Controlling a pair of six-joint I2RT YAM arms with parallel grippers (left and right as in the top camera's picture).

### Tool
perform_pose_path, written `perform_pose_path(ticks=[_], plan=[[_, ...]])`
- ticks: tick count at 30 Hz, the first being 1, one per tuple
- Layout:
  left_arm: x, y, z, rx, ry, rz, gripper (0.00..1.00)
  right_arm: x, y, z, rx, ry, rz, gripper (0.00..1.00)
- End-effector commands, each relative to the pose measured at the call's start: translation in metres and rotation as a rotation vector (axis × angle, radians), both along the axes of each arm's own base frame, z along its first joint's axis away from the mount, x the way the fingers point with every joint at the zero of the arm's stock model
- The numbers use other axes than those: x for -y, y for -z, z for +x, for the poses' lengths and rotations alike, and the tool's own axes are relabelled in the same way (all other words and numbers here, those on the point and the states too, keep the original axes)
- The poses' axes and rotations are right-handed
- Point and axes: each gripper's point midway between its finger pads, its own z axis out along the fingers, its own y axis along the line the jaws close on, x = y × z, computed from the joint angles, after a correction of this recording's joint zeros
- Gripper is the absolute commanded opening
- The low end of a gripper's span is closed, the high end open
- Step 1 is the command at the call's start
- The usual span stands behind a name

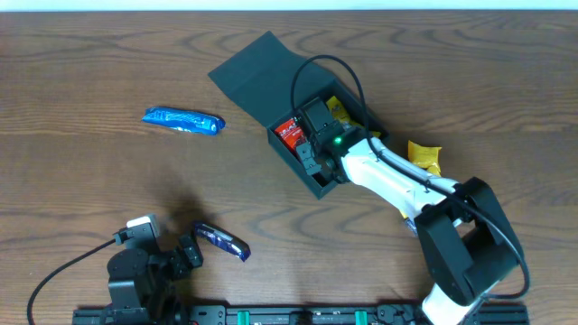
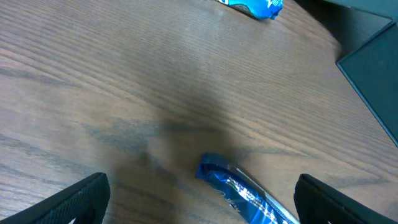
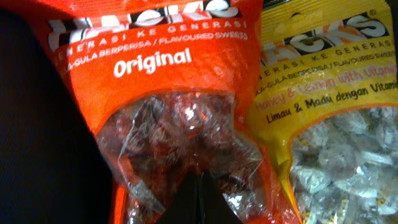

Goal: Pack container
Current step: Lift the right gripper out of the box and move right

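The container (image 1: pixel 257 74), a dark teal box, lies in the middle of the table with its flap lid open. Inside it are a red sweets packet (image 1: pixel 288 133) and a yellow one (image 1: pixel 338 107). My right gripper (image 1: pixel 312 144) reaches into the box. In the right wrist view it (image 3: pixel 200 179) is shut, tips against the clear window of the red packet (image 3: pixel 168 74), with the yellow packet (image 3: pixel 329 81) beside it. My left gripper (image 2: pixel 202 186) is open near the front edge, with a dark blue packet (image 2: pixel 249 196) lying on the table beyond and below its fingers (image 2: pixel 87 199), untouched.
A light blue packet (image 1: pixel 183 120) lies left of the box, and shows at the top of the left wrist view (image 2: pixel 252 5). Another yellow packet (image 1: pixel 424 155) lies on the table right of the box, beside my right arm. The box's corner (image 2: pixel 373 56) stands at upper right.
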Motion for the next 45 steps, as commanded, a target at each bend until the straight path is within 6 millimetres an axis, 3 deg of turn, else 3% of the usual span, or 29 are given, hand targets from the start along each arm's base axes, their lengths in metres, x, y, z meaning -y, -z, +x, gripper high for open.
perform_pose_path(ticks=[1, 9, 13, 17, 18, 20, 23, 24, 29, 37, 45], plan=[[-0.001, 0.017, -0.011, -0.075, 0.0, 0.005, 0.95, -0.004, -0.022, -0.001, 0.027, 0.007, 0.004, 0.01], [-0.001, 0.017, -0.011, -0.075, 0.0, 0.005, 0.96, -0.005, -0.102, -0.009, 0.138, -0.01, 0.067, 0.01], [-0.001, 0.017, -0.011, -0.075, 0.0, 0.005, 0.95, -0.008, -0.12, -0.025, 0.14, -0.095, 0.043, 0.02], [-0.001, 0.017, -0.011, -0.075, 0.0, 0.005, 0.95, -0.012, -0.132, -0.04, 0.095, -0.207, 0.001, 0.15], [-0.001, 0.017, -0.011, -0.075, 0.0, 0.005, 0.95, -0.017, -0.136, -0.044, 0.086, -0.259, 0.004, 0.23], [-0.001, 0.017, -0.011, -0.075, 0.0, 0.005, 0.96, -0.027, -0.147, -0.048, 0.087, -0.354, 0.024, 0.66], [-0.001, 0.017, -0.011, -0.075, 0.0, 0.005, 0.95, -0.035, -0.16, -0.044, 0.121, -0.43, 0.019, 0.96], [-0.001, 0.017, -0.011, -0.075, 0.0, 0.005, 0.95, -0.035, -0.161, -0.043, 0.119, -0.446, 0.006, 0.99], [-0.001, 0.017, -0.011, -0.075, 0.0, 0.005, 0.95, -0.028, -0.16, -0.043, 0.062, -0.341, -0.004, 0.99], [-0.001, 0.017, -0.011, -0.075, 0.0, 0.005, 0.95, 0.007, -0.155, -0.044, 0.048, 0.006, -0.08, 0.99], [-0.001, 0.017, -0.011, -0.075, 0.0, 0.005, 0.95, 0.034, -0.144, -0.068, -0.003, 0.136, -0.066, 0.99]])
